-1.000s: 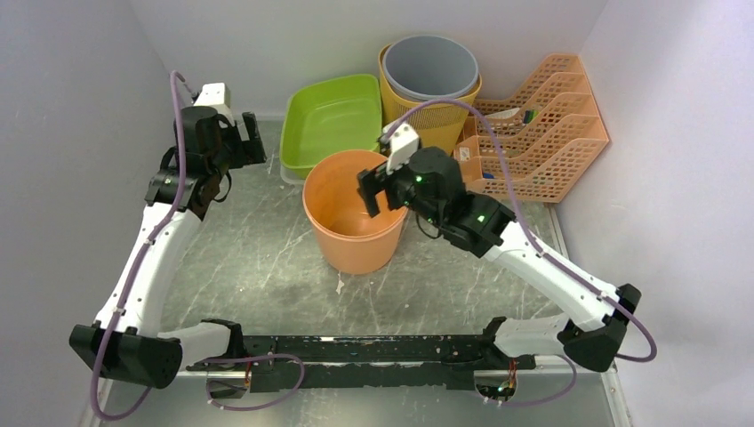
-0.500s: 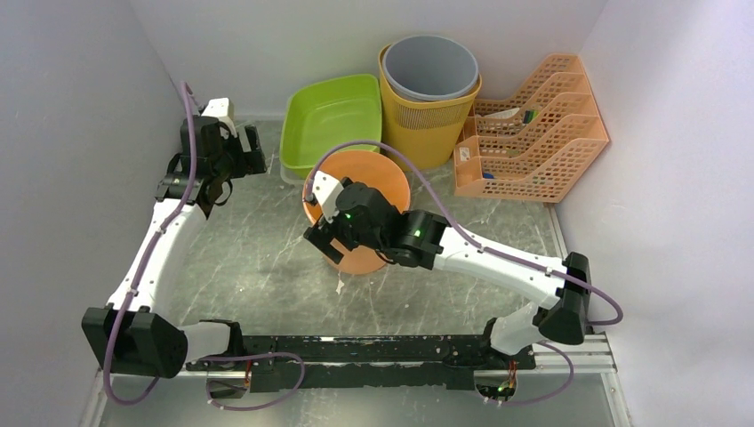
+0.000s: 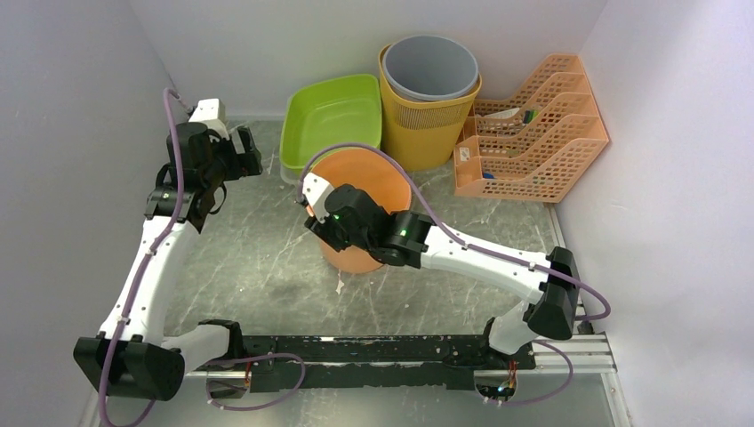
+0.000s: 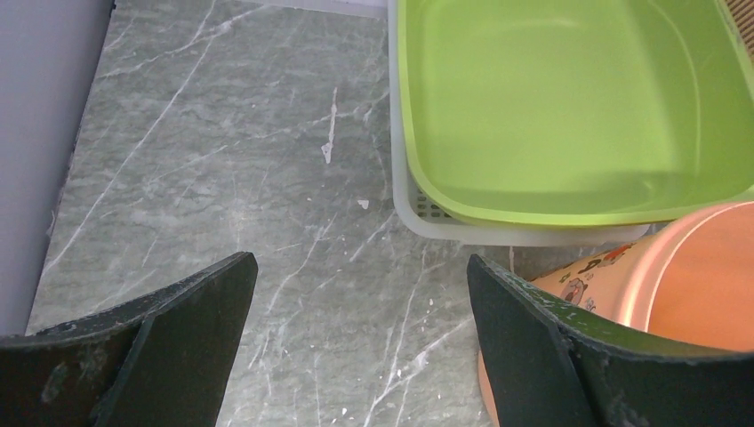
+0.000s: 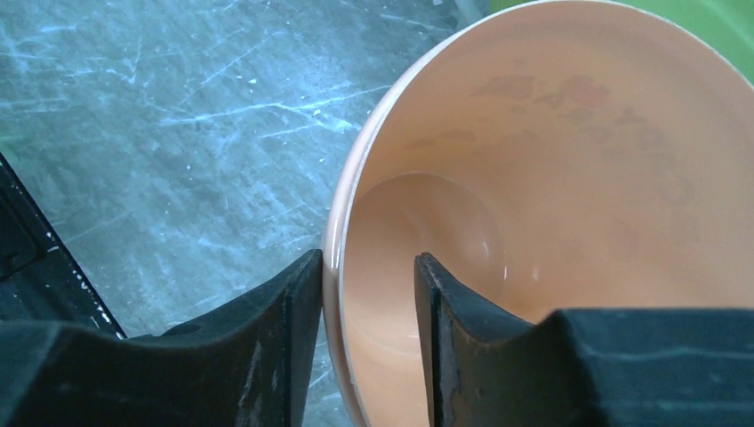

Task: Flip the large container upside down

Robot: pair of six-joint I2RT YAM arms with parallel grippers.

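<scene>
Right gripper has swung from the bucket's 3 o'clock rim to 9 o'clock. Jaws apart, straddling rim, not clamped. Bucket upright mid-surface. Left gripper apart, idle. Grasp likely next.

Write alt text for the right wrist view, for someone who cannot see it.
The right hand straddles the rim of an upright orange bucket, one dark finger outside the wall and one inside, not yet closed on it. The empty bucket stands on a grey marbled table, with a green tub at top right.
</scene>
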